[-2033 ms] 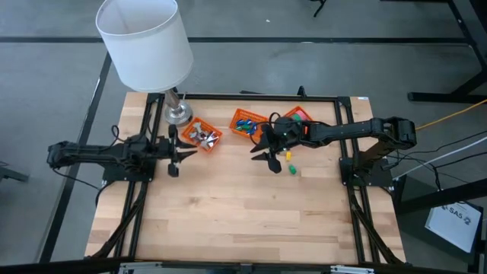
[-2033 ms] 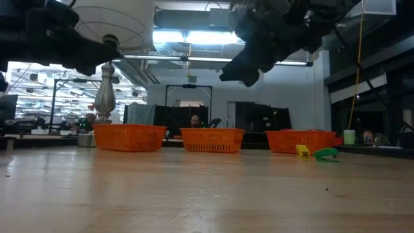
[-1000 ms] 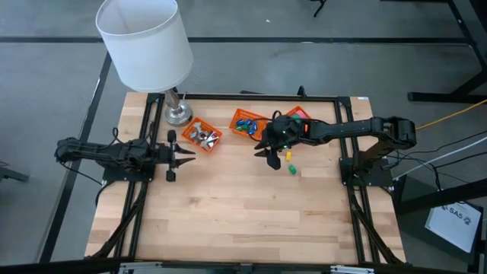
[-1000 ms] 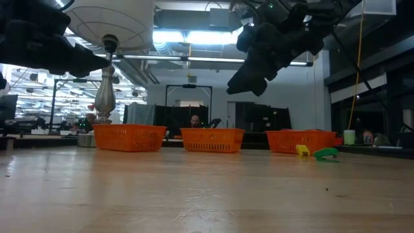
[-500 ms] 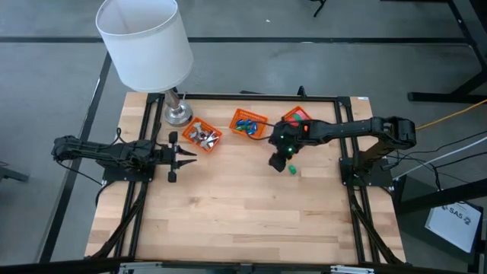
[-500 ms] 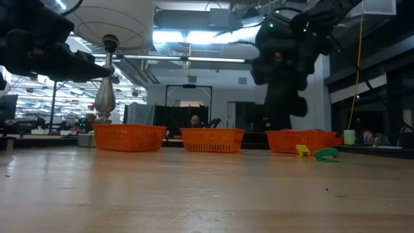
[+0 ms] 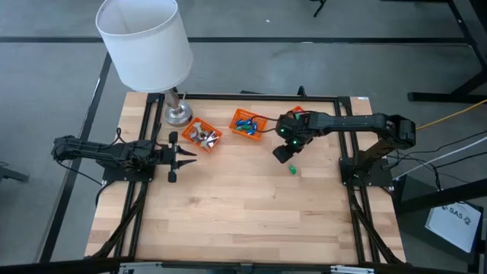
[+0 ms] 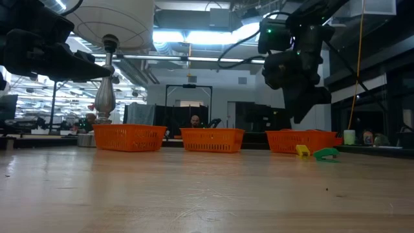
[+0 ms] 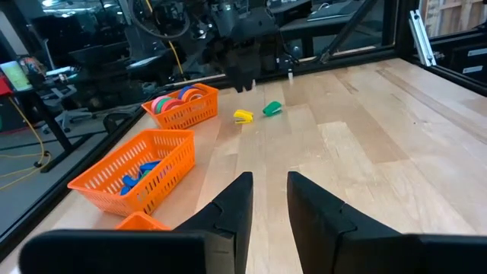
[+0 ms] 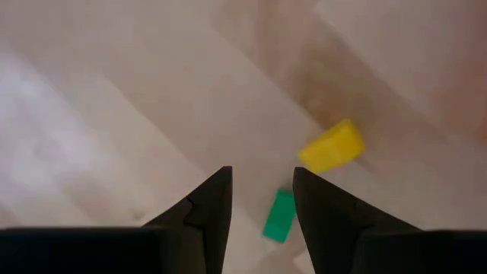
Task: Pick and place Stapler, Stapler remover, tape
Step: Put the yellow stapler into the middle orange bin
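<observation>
- Right tool (image 10: 259,199) – fingers parted, nothing between them – hangs over the desk (image 7: 243,213), above a yellow piece (image 10: 331,146) and a green piece (image 10: 279,215) lying close together.
- Tape rolls (image 9: 176,101) sit in the orange basket (image 9: 186,114) nearest those pieces.
- Left tool (image 9: 266,202), fingers slightly apart and empty, waits at the desk's left edge.
</observation>
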